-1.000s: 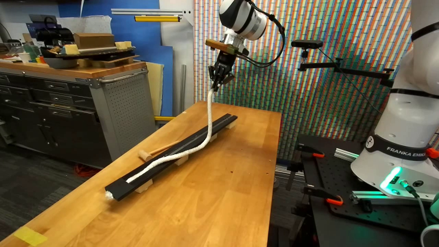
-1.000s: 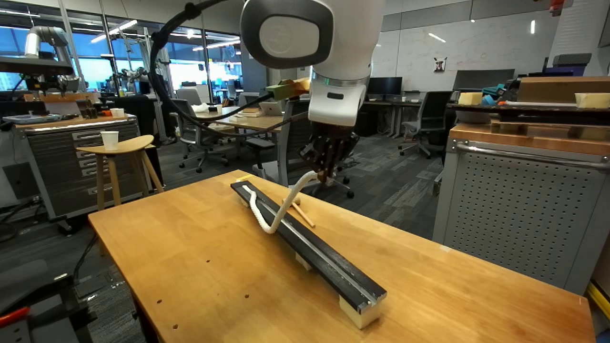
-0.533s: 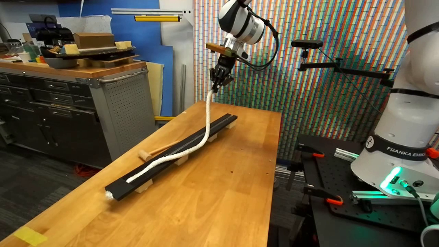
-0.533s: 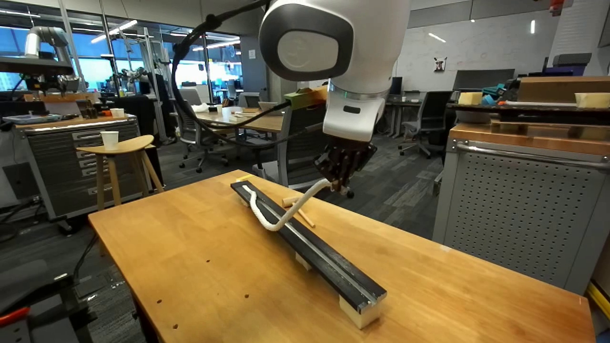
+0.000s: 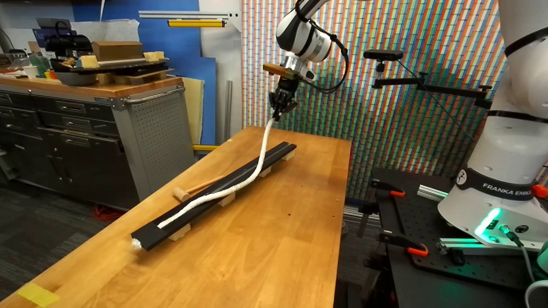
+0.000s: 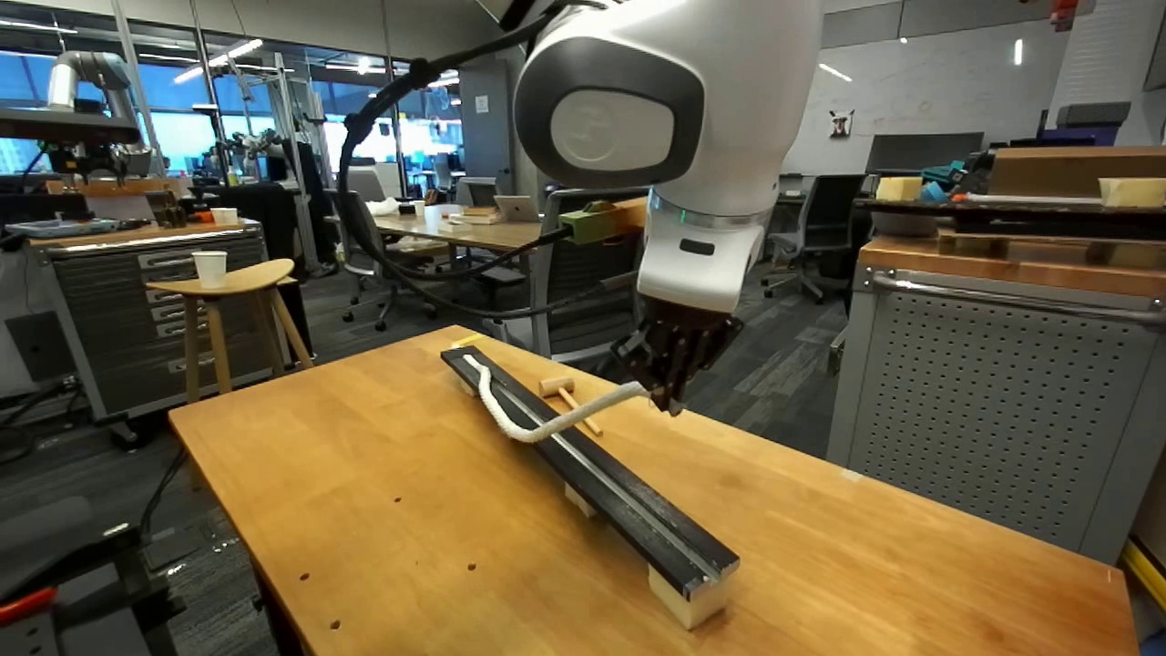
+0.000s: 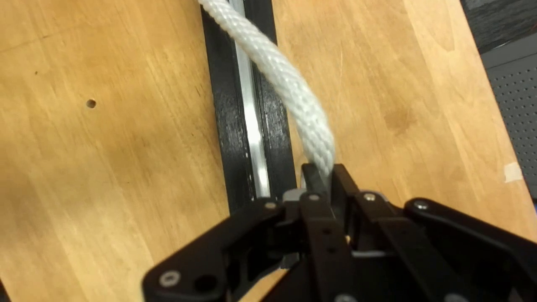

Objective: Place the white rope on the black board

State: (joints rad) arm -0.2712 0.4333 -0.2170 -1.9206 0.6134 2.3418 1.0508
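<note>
In the wrist view the end effector (image 7: 325,170) is clamped on the white rope (image 7: 287,82), its jaws together around the cord and to one side of the black board (image 7: 233,138). In both exterior views it hangs above the bench (image 5: 291,239), higher than the black board, and the rope slopes down from it to the board. The rope's free end lies on top of the black board near one of its ends, while the middle stretch sags past one long edge; whether it touches the bench there I cannot tell. Pale blocks (image 6: 690,599) stand beneath the black board, and a wooden mallet (image 5: 198,187) lies on the bench just beside it. Well apart from the black board, a dark band (image 5: 496,186) on the robot base (image 5: 513,209) reads "FRANKA EMIKA" in white capitals, with a round emblem (image 5: 461,176) next to the words. Also well apart from the board, on its mallet side, a dark blue panel (image 5: 39,37) bears pale letters too small to read for certain
</note>
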